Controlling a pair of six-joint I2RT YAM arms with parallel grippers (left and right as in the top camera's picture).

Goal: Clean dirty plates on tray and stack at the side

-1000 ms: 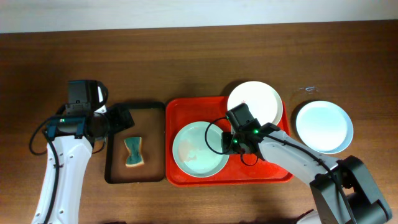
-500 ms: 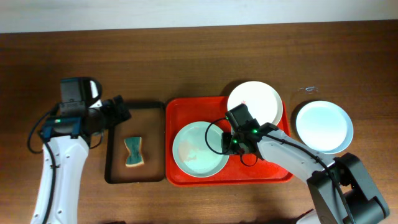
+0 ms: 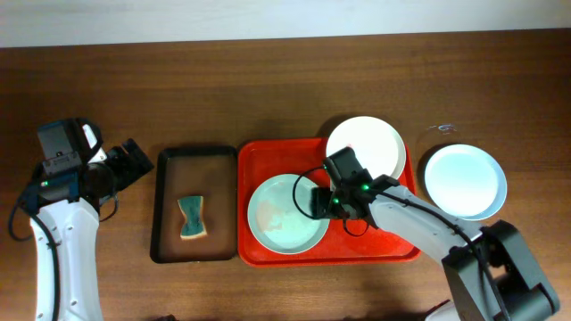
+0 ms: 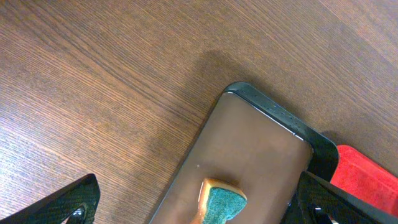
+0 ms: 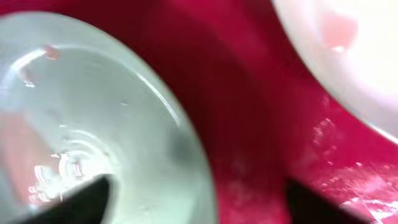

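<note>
plates first: the pale green plate point(image 3: 285, 214) lay flat inside the red tray point(image 3: 268, 159), in its left half, with a faint reddish smear on its face. the white plate point(image 3: 366, 147) sat at the tray's far right corner, overlapping the rim there, and my right wrist view showed a pale pink mark on it. the pale blue plate point(image 3: 464, 181) rested alone on the tabletop point(image 3: 268, 80), just beside the tray's right edge and apart from the other two.

my right end effector point(image 3: 318, 201) hung low over the tray at the green plate's right rim, between that plate and the white one. its fingers point(image 5: 87, 200) stood spread wide, one over the green plate and the other over bare red tray, and they gripped nothing.

my left end effector point(image 3: 132, 158) hovered over bare tabletop, left of the small brown tray point(image 3: 192, 174), released and empty, fingers wide. a teal and tan sponge point(image 3: 191, 218) lay in that brown tray, near its middle, apart from my left fingers.
</note>
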